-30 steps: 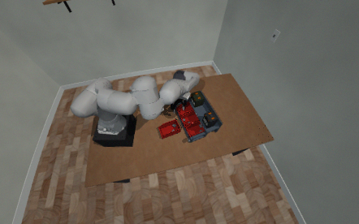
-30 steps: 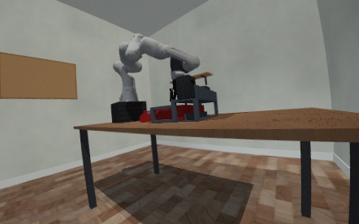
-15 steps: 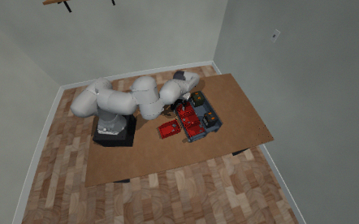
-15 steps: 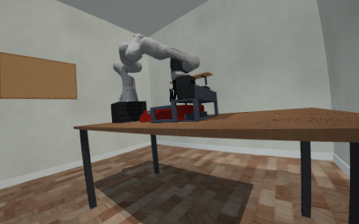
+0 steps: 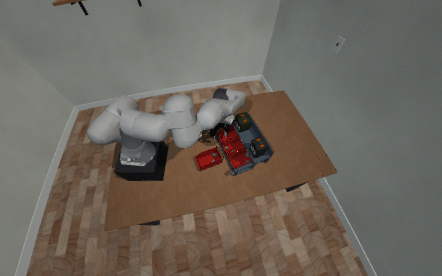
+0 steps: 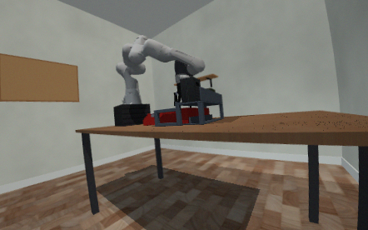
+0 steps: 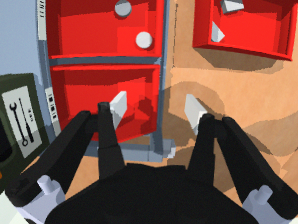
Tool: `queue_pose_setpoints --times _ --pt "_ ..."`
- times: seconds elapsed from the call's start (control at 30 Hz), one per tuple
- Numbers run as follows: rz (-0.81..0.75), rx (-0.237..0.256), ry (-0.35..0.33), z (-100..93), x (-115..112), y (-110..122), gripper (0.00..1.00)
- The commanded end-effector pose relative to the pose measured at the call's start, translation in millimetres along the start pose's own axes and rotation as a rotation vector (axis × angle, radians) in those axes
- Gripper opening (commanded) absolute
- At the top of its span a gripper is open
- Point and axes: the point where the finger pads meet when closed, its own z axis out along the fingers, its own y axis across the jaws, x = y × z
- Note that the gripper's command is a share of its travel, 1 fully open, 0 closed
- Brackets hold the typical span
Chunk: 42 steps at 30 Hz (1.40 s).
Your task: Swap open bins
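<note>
Matt red plastic bins, grey metal shelf, wooden table.

I see a tan board on the left wall, a wall outlet (small, white), and wood-pattern floor.

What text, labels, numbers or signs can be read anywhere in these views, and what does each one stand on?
No readable words or numbers in any view.
White label with black tool pictograms (a wrench shape), no lettering: on the dark green bin.
Small white strips with dark marks on the shelf frame: too blurred to read.
White plate on the wall: blank.
</note>
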Motion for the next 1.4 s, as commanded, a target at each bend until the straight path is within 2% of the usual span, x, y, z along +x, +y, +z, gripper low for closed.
queue_pose_setpoints --times 0.0,1.13,1.17,1.37 --pt "0.005 0.004 -0.002 2.9 -1.2 -1.5 0.57" --pt "0.005 0.004 -0.002 9.5 -1.2 -1.5 0.57" --pt "0.005 0.004 -0.002 9.5 -1.2 -1.5 0.0" --pt "0.005 0.004 -0.002 9.5 -1.2 -1.5 0.0"
